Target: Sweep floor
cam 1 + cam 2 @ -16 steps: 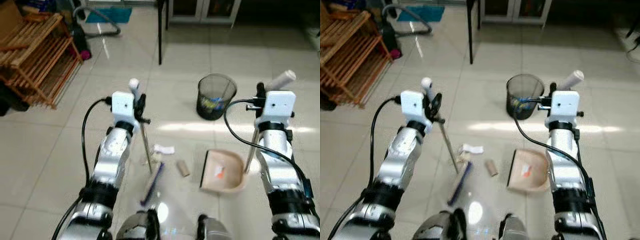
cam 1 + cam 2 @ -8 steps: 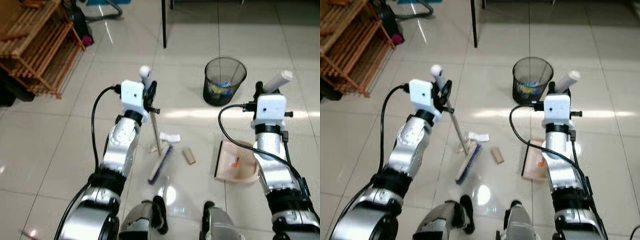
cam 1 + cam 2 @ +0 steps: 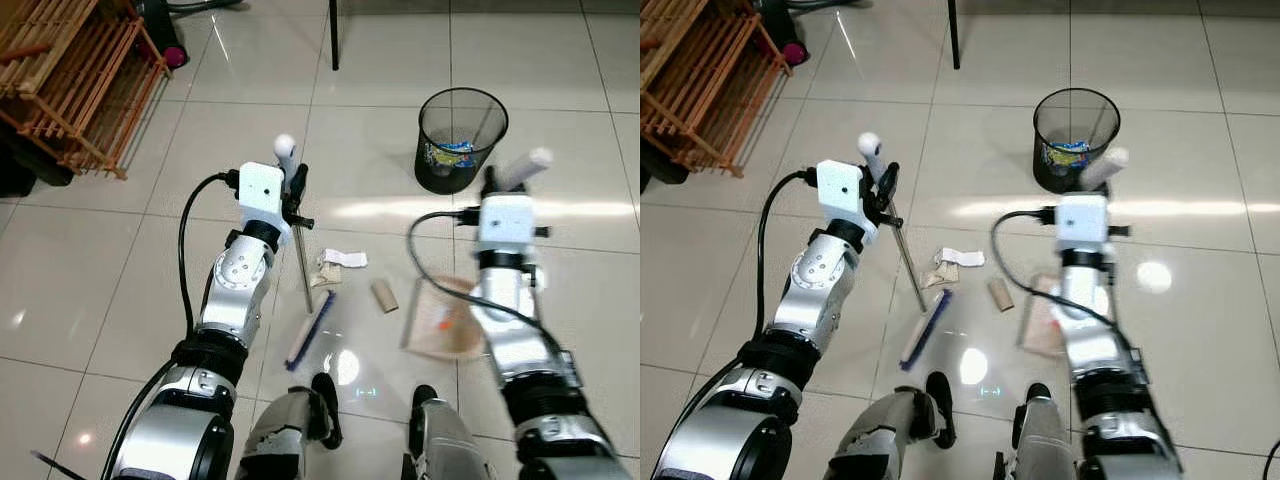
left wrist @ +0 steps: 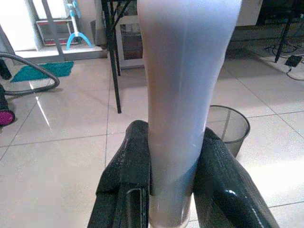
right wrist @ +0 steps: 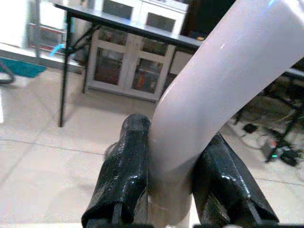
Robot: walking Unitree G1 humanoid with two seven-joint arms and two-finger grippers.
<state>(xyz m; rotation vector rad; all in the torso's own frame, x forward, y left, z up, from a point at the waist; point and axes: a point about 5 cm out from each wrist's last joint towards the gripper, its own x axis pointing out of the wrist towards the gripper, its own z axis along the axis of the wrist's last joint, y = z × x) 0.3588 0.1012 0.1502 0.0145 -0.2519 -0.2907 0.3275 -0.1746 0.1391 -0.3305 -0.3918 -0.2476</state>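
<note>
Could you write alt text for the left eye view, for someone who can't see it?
Seen from above, the left gripper holds a broom and the right gripper a beige dustpan, on a tiled floor with crumpled paper and a cardboard tube between them. A black mesh bin stands beyond.

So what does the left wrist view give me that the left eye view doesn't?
The left wrist view shows the left tool clamped on the broom handle, plus a table leg and teal mat behind. The left eye view adds the broom head, crumpled paper, cardboard tube and dustpan. Both show the mesh bin.
</note>
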